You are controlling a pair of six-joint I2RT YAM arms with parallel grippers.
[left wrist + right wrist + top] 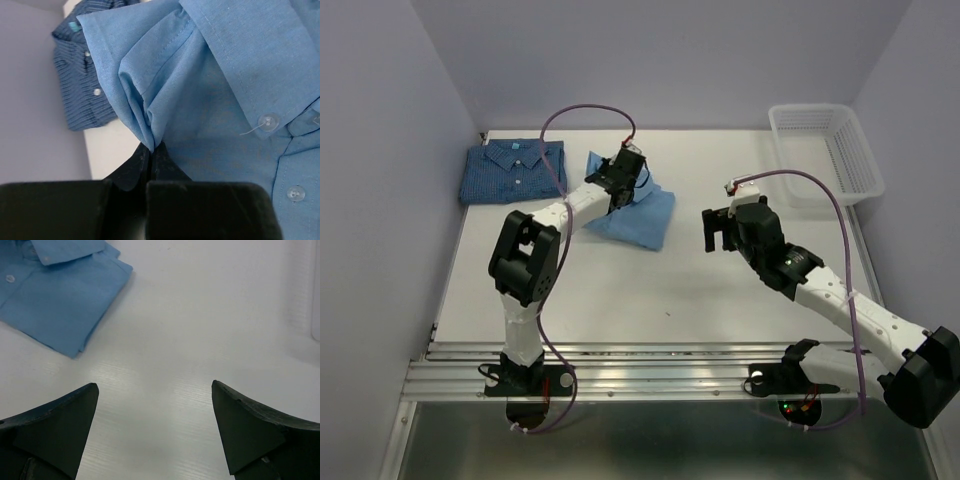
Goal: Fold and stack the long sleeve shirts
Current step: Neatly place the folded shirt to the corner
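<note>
I'm getting bright, even light from overhead on the white table [720, 290], which shows a faint sheen, only a soft shadow along the light blue shirt [60, 300], and the left fingers [200, 210] look blurred, perhaps too close to focus.

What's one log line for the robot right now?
left gripper: shut on light shirt | right gripper: open above table | dark shirt: folded, far left | not stacked yet

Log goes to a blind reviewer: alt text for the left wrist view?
The left tool, shut, pinches a bunched fold of the light blue button-up shirt, which fills most of the view. A darker checked shirt lies behind it on the white table.
</note>
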